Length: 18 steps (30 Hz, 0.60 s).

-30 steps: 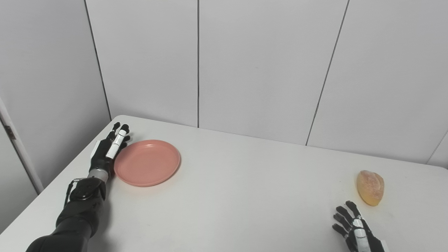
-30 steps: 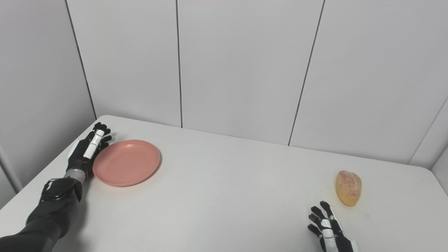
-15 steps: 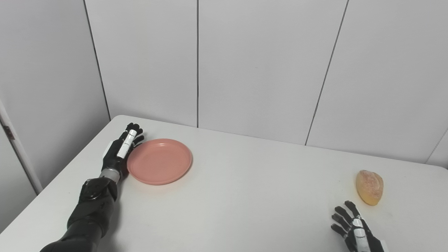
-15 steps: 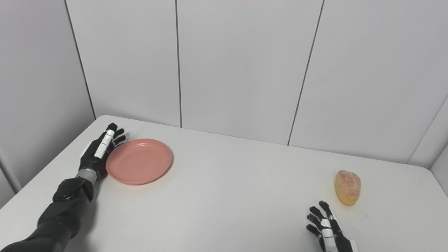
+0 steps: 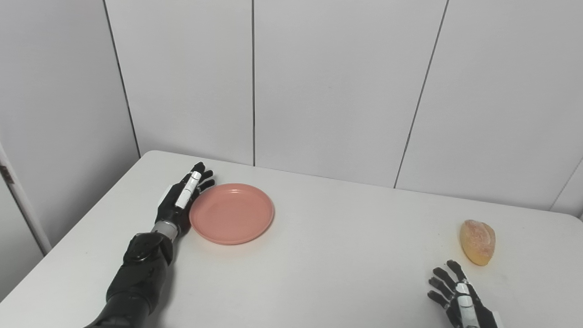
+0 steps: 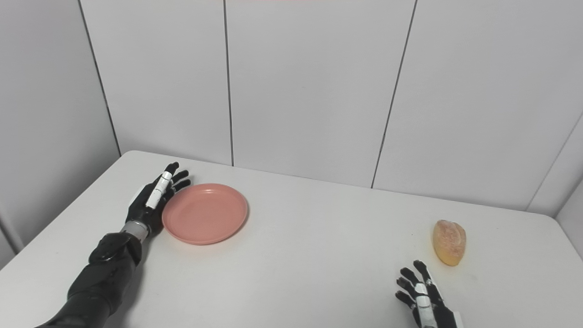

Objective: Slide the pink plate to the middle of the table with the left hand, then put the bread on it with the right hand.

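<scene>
The left hand (image 5: 181,202) stands on its edge on the table (image 5: 319,255), with the fingers straight and apart. It holds nothing; the palm side only lies against the left rim of the pink plate (image 5: 232,213). So the plate is directly to the right of this hand and touches it, on the left part of the table, not yet in the middle.

In my judgement the step in hand is the slide, and it is only partly done. To do it well, the hand should stay low, so that its side remains in contact with the table and cannot ride up over the low rim. The push should go through the centre of the plate, straight to the right. If the contact moves toward the far or the near part of the rim, the plate will probably turn and slip away from the palm. A slow and even push is better, because a light plate on a smooth top can run ahead of the hand. It should end at a place that the other arm can reach easily.

Further to the right, the bread (image 5: 477,242) lies well apart from the plate, near the right edge. The right hand (image 5: 460,300) waits at the bottom, open and empty with the fingers spread; the bread is just beyond its fingertips and slightly to their right, not touching.
</scene>
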Motion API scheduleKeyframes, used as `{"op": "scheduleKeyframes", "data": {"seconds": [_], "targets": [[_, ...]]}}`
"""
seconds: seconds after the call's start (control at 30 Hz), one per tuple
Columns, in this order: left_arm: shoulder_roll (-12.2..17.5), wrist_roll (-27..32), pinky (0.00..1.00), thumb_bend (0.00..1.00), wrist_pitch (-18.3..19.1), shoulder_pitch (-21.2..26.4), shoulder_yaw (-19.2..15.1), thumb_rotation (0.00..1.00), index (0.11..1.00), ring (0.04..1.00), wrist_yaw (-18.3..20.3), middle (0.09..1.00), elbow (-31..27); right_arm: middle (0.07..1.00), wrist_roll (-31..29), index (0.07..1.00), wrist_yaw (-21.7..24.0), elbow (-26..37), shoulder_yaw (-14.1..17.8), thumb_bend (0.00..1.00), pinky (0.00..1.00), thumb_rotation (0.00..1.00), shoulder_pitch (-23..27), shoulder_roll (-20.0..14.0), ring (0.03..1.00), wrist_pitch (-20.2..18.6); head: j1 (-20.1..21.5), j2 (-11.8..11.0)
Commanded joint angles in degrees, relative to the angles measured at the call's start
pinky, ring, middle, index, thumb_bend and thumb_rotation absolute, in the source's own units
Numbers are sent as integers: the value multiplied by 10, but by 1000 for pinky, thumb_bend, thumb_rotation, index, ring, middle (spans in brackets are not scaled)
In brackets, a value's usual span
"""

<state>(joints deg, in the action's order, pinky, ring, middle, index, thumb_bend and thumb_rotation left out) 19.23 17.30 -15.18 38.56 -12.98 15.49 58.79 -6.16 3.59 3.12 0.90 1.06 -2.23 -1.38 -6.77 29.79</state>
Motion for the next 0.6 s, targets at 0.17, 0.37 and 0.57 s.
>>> {"op": "scheduleKeyframes", "data": {"seconds": [0.17,0.37,0.57], "targets": [[-15,-8,890,846,-8,28,21,736,958,900,21,906,-14,852,-1,918,-2,12,-7,613,805,898,-2,8,831,-21,1,2],[-30,-9,884,864,-9,26,28,724,963,895,26,904,-12,850,-2,916,-4,13,-8,603,793,896,-2,9,826,-23,3,4],[-44,-9,876,831,-12,25,31,728,967,890,30,900,-7,851,-4,917,-4,11,-9,612,790,895,-1,8,825,-21,3,3]]}}
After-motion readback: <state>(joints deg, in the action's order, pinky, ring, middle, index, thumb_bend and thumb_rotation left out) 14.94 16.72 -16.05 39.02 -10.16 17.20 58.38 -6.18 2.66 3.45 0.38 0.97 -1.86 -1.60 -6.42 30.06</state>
